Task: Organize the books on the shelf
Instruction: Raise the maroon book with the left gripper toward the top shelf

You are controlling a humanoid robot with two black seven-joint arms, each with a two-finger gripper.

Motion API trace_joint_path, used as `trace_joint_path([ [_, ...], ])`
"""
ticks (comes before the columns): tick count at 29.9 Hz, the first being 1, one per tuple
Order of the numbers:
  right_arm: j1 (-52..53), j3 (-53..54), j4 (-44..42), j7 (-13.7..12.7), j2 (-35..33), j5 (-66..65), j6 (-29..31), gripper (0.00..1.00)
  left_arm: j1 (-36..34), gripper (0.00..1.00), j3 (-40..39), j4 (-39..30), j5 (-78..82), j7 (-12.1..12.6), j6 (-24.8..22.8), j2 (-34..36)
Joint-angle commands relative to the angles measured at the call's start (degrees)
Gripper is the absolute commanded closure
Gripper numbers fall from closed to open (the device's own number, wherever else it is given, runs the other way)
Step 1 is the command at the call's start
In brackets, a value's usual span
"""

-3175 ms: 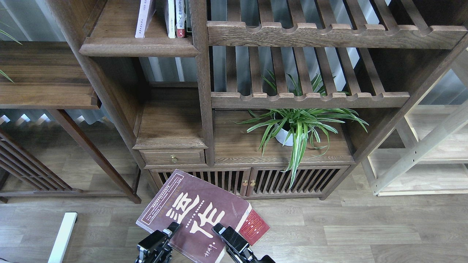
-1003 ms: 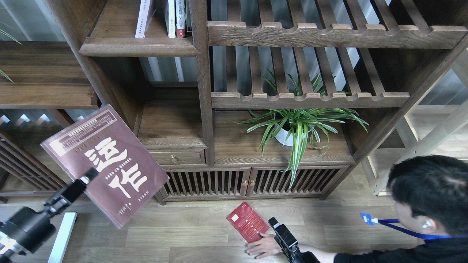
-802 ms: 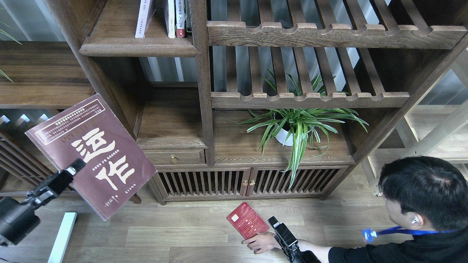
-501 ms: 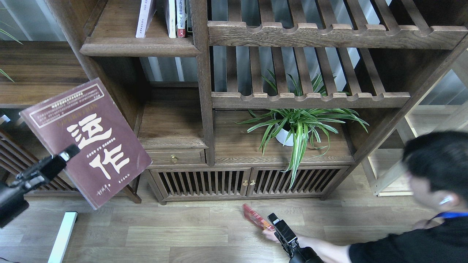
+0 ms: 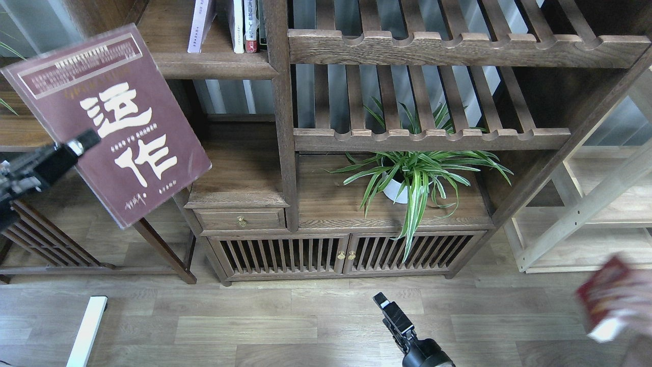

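My left gripper (image 5: 76,145) is shut on the left edge of the large maroon book (image 5: 109,120) with white Chinese characters. It holds the book tilted, its right side higher, and the book's top overlaps the front of the dark walnut shelf (image 5: 219,66). A pale lavender-white book (image 5: 196,25) leans on that shelf. My right gripper (image 5: 384,303) is low over the floor with nothing on it; it is small and dark, so its jaws cannot be told apart. A red book (image 5: 603,295), blurred, is in a person's hand at the right edge.
Thin white, red and dark-spined volumes (image 5: 248,25) stand at the shelf's right end. Slatted racks (image 5: 433,137) fill the bookcase's right side above a potted plant (image 5: 412,178). A drawer (image 5: 239,219), a slatted cabinet (image 5: 346,252) and pale shelving (image 5: 586,214) are nearby. A white bar (image 5: 86,331) lies on the floor.
My left gripper has lifted the maroon book up toward the shelf. The person took the red book off the floor and away to the right, and his head left the view.
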Motion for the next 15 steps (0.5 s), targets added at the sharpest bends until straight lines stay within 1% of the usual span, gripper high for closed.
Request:
trace_joint_path([
  [1,0.31,0.00,-0.14,0.01,0.00,0.00,0.00,0.01,-1.39,1.00,-1.29,0.03,-2.00,0.00,0.00,0.34],
  [5,0.58,0.00,-0.14,0.01,0.00,0.00,0.00,0.01,-3.06,1.00,-2.35,0.20,-2.26,0.00,0.00,1.75],
  [10,0.67,-0.27,-0.14,0.01,0.00,0.00,0.00,0.01,-9.47,1.00,-1.47,1.08,-2.88,0.09,0.00,2.89],
  [12,0.67,-0.27,-0.05,0.01,0.00,0.00,0.00,0.01,-12.37,1.00,-0.68,1.52,-2.88,0.70,0.00,3.16],
  [15,0.75,-0.27,-0.05,0.01,0.00,0.09,0.00,0.01,-17.20,1.00,0.55,2.14,-2.88,2.37,0.00,3.07],
])
